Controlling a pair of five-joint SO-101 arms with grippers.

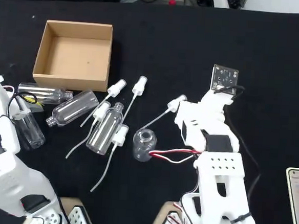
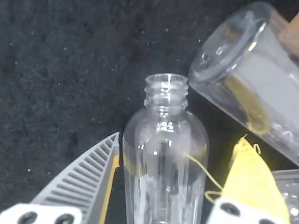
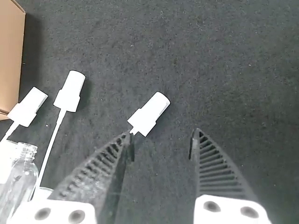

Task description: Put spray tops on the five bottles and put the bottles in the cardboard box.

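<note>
Looking into the cardboard box (image 1: 74, 55), nothing is seen inside, and no bottle is capped, so all five are left to be done. The right gripper (image 3: 161, 140) is held partly open, well away from the box, with a loose spray top (image 3: 148, 114) just past its tips. Near the box, a bottle (image 2: 164, 186) is framed by the left gripper (image 2: 180, 139), but it is not squeezed.
</note>
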